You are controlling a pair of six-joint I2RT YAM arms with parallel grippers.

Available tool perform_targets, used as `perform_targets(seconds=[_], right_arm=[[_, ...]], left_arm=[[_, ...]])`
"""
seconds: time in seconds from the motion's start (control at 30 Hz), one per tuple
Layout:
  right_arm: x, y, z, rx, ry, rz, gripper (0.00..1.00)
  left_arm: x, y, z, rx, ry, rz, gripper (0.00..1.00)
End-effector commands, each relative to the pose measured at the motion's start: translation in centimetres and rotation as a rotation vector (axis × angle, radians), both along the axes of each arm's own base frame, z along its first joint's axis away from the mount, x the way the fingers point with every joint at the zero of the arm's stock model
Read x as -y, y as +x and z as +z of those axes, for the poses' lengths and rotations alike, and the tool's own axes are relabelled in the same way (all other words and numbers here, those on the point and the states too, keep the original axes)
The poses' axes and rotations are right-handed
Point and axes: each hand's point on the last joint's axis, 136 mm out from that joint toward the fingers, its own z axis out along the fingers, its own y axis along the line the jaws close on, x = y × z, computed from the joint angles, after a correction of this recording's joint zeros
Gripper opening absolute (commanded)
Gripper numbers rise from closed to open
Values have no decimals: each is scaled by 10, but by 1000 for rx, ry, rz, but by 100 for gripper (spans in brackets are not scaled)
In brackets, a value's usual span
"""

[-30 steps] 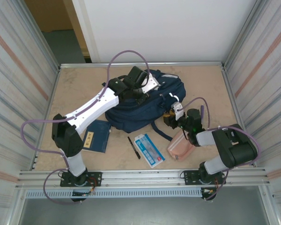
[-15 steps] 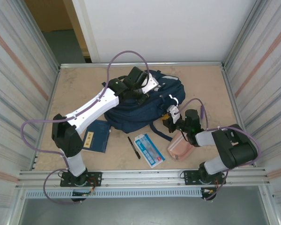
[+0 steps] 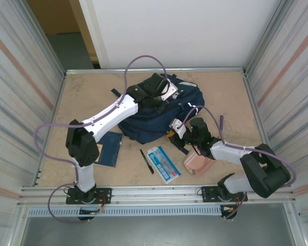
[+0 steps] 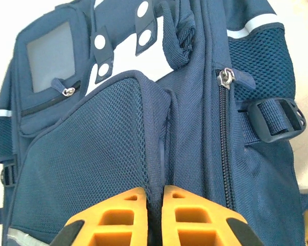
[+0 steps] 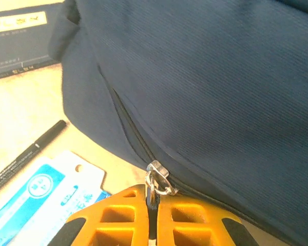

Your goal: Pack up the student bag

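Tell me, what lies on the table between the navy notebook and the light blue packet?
A black pen lies there; the top external view shows it.

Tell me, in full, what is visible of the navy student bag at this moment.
The student bag is a large navy fabric backpack lying on the table, toward its far middle. It has a mesh front pocket, a white patch, thin white stripes, a black buckle on a strap, and silver zipper pulls. The left gripper pinches the mesh pocket's edge. The right gripper is shut on a zipper pull at the bag's near side.
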Motion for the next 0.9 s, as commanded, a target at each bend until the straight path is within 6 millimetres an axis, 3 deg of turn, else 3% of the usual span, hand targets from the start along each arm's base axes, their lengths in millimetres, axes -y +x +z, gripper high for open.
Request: perform_targets(seconds=[0.0,0.2,0.57,0.87], right_arm=[[-19,-10,6,-42,10,15,0],[-45,-8,8,-57,51,-46,3],[-82,-11,-13,-55,62,-106,12],[-69,-24,-20,-84,47,-122,23]], left_arm=[[20,32,44,118,-162,91,0],[39,36,31,48,-259,135,0],[60,46,20,-3,-348,169,0],[58,46,17,-12,-346,167,0]])
